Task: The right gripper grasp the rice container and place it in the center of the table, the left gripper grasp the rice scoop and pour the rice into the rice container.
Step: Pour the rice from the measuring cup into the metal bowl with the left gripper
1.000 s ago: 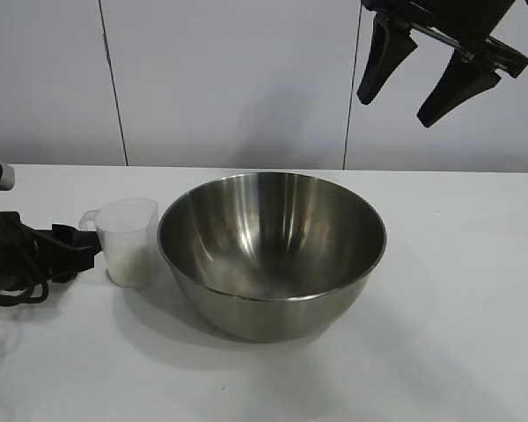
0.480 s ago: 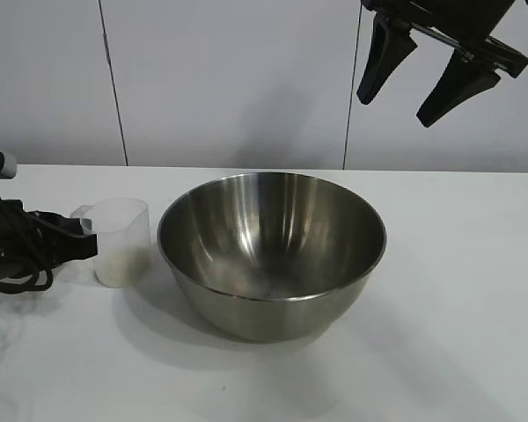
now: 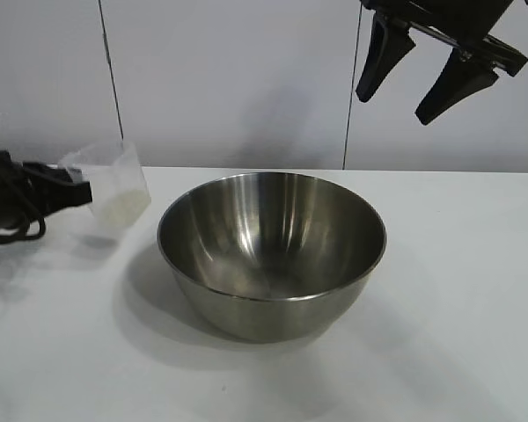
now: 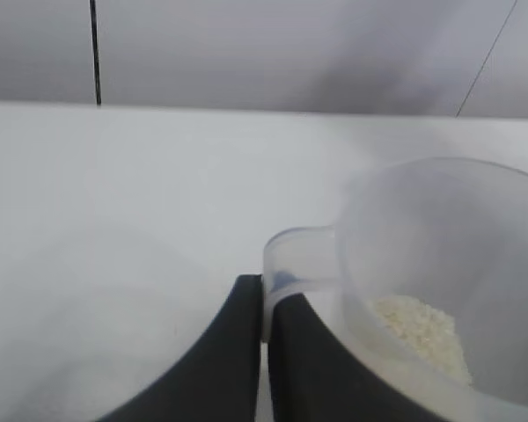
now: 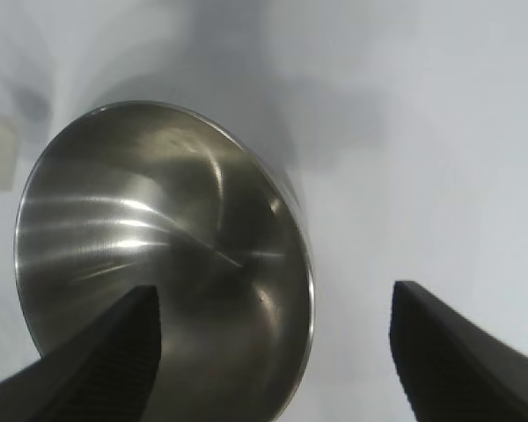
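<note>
Since a moment ago, the rice scoop point(image 3: 110, 189) has come up off the table point(image 3: 458, 290) and now hangs tilted in the air at about 9 o'clock of the rice container point(image 3: 271, 251), near its rim but not over it. The left gripper point(image 4: 264, 352) is pinching the scoop's short tab handle between pressed-together fingers, and the rice point(image 4: 422, 330) lies in a small heap at the bottom. By its look the scoop is thin, light plastic, somewhat slick, and likely to twist in a pinch on so small a tab, so a slow tip seems wise; the grains are loose and will run out at once. Steel and wide, the rice container sits at the centre of the table and looks heavy enough to stay put. Parked high at 1 o'clock of it, the right gripper point(image 3: 418, 75) has its fingers spread and holds nothing. White and smooth, the tabletop meets a pale panelled wall point(image 3: 229, 79) behind.
</note>
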